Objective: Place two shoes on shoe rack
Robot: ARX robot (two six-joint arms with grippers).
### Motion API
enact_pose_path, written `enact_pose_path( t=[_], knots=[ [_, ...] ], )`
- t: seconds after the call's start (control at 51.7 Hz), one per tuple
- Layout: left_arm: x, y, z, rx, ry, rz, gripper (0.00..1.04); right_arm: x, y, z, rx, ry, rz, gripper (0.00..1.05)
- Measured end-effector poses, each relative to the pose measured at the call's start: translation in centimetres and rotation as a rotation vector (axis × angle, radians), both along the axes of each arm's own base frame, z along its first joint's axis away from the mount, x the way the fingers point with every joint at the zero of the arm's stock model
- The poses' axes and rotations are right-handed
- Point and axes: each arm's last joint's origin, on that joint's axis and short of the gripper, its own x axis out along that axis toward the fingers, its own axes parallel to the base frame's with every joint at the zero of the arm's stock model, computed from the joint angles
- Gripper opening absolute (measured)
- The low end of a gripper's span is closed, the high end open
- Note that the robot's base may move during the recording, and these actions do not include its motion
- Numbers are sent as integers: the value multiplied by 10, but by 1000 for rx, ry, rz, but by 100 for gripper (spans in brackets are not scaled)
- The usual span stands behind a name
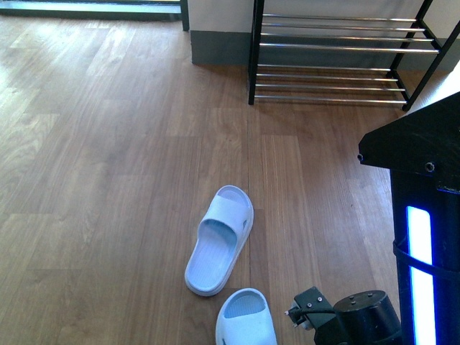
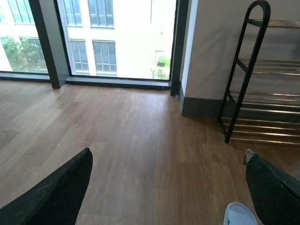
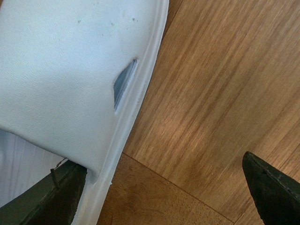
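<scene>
Two pale blue slides lie on the wooden floor. One slide [image 1: 219, 241] is in the middle of the front view, and the other slide [image 1: 246, 320] is cut off at the bottom edge. My right arm [image 1: 359, 316] reaches in just right of the near slide. The right gripper [image 3: 164, 187] hangs open close over that slide [image 3: 61, 70], one finger [image 3: 47, 197] over its edge and the other finger [image 3: 272, 187] over bare floor. The left gripper [image 2: 164, 187] is open above the floor, with a slide's tip [image 2: 239, 214] near one finger. The shoe rack [image 1: 338, 47] stands at the far right wall, empty.
A black robot column with a blue light [image 1: 424, 215] fills the right side of the front view. In the left wrist view the rack's black end frame [image 2: 246, 70] stands by a grey skirting and wall, with tall windows [image 2: 117, 37] beyond the floor.
</scene>
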Motion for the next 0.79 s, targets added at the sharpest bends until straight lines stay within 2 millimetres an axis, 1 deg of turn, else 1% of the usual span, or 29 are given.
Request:
enact_pose_path(
  t=[0.116, 0.251, 0.367, 0.793],
  knots=[
    [0, 0, 0, 0, 0, 0, 95, -8, -1, 3, 30, -23, -18, 96],
    [0, 0, 0, 0, 0, 0, 95, -17, -7, -1, 57, 15, -35, 96],
    [0, 0, 0, 0, 0, 0, 95, -18, -11, -2, 52, 24, -52, 96],
    [0, 0, 0, 0, 0, 0, 95, -15, -9, 1, 87, -25, -74, 96]
  ],
)
